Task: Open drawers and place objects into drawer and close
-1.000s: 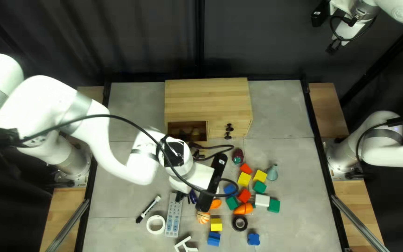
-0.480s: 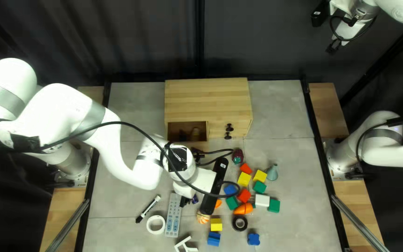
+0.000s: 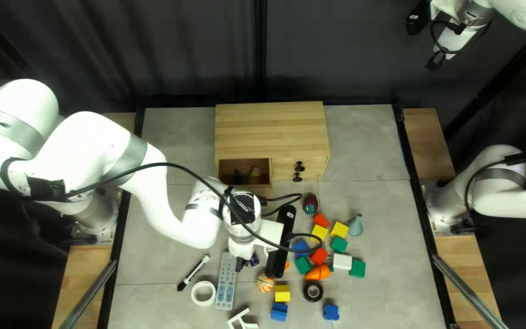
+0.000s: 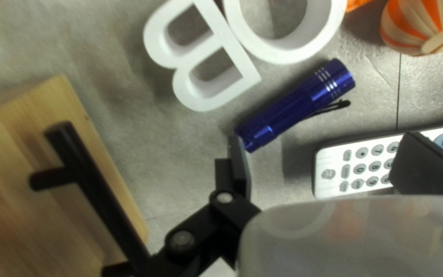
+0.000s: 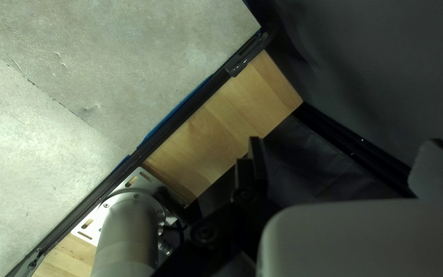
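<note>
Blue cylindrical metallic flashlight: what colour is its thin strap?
Black. The strap shows best in the left wrist view.

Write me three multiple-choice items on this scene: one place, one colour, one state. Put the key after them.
1. In the top left view, the marker lies:
A) inside the open drawer
B) to the right of the black tape
C) to the left of the remote

2. The flashlight is:
A) blue
B) yellow
C) white

3. The left tool is:
A) shut on the flashlight
B) open
C) shut on the remote

Key:
1. C: the top left view shows it on the table, on that side of the remote.
2. A: its metallic blue body shows in the left wrist view.
3. B: in that same wrist view its two fingers stand well apart, gripping nothing.
</note>
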Controlling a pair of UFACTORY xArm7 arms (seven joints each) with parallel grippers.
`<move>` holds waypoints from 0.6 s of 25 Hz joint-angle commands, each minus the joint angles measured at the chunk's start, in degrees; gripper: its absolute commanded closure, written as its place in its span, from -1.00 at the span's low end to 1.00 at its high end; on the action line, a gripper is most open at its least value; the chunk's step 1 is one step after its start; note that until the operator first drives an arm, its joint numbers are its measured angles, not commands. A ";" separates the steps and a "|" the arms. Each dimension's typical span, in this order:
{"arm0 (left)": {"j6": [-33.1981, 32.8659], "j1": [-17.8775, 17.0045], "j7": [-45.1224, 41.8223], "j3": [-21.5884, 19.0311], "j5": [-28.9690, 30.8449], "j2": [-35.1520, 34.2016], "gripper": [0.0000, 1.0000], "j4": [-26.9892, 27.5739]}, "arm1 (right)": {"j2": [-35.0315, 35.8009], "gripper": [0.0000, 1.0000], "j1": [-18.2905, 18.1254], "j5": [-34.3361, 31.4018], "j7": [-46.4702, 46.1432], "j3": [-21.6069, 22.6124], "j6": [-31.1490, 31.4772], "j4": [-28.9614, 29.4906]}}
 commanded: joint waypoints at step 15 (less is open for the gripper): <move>-6.44 -6.71 -9.48 -0.20 9.53 2.11 -1.00 1.69 | 0.00 -1.00 0.00 0.00 0.00 0.00 0.00 0.00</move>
